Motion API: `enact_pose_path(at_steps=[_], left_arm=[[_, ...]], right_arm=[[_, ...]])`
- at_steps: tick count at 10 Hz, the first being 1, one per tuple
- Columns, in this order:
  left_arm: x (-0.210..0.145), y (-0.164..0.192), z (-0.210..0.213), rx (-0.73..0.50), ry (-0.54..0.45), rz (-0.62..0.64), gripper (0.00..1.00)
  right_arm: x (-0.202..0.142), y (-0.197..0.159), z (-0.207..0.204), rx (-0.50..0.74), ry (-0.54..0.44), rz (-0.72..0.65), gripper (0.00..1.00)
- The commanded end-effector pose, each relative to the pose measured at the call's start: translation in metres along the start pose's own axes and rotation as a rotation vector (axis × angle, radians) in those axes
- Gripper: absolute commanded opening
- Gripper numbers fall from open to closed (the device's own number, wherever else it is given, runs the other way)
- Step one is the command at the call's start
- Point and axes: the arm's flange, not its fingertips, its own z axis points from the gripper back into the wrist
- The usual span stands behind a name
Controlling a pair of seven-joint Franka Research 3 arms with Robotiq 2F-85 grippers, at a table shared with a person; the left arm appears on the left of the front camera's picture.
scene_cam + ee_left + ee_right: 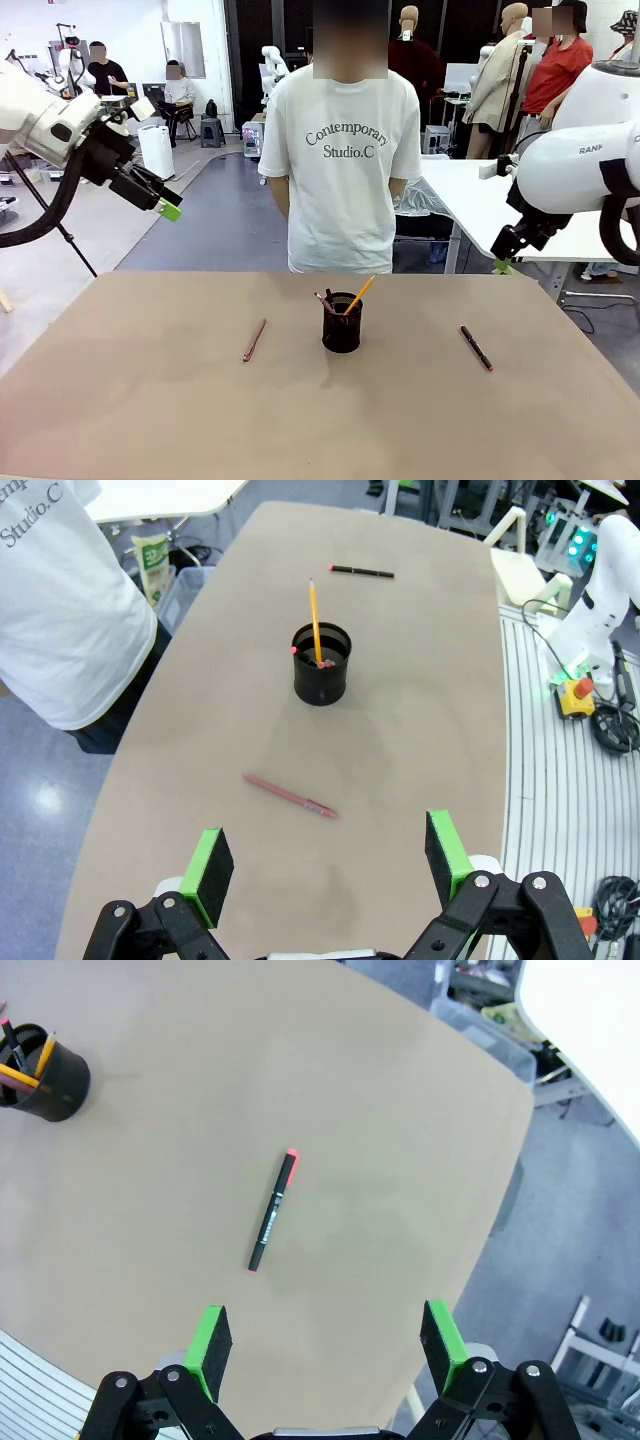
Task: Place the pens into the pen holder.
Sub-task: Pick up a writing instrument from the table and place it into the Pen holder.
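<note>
Holder [342,323] stands mid-table, pencil [360,294] inside leaning right. Red-brown pen [254,340] lies left of it, black pen [476,348] right, both running roughly near-to-far. Left gripper [328,858] and right gripper [325,1345] hover, fingers apart.

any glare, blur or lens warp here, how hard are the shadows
Front view: even light, soft shadow under the black wire-mesh cup, tan table sharp. Left wrist view: wide-angle warp bows the table edge; a glare spot on the blue floor. Right wrist view: same bowing; the black red-tipped pen is crisp, barely shadowed.
</note>
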Motion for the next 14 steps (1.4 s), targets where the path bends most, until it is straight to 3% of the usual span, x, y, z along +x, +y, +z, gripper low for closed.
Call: enact_pose_path(at_steps=[1, 3, 5, 10, 11, 14], left_arm=[[0.001, 0.001, 0.000, 0.001, 0.004, -0.003, 1.00], [0.001, 0.001, 0.000, 0.001, 0.004, -0.003, 1.00], [0.001, 0.001, 0.000, 0.001, 0.004, -0.003, 1.00], [0.001, 0.001, 0.000, 0.001, 0.004, -0.003, 1.00], [0.001, 0.001, 0.000, 0.001, 0.004, -0.003, 1.00], [0.001, 0.001, 0.000, 0.001, 0.004, -0.003, 1.00]], right_arm=[[0.002, 0.004, -0.013, 0.044, 0.046, -0.042, 1.00], [0.009, 0.008, -0.040, 0.064, 0.109, -0.144, 1.00], [0.021, 0.016, -0.057, 0.091, 0.106, -0.195, 1.00], [0.040, 0.020, -0.132, -0.002, 0.180, -0.324, 1.00], [0.043, 0.014, -0.140, 0.053, 0.182, -0.334, 1.00], [0.029, 0.022, -0.122, 0.040, 0.170, -0.302, 1.00]])
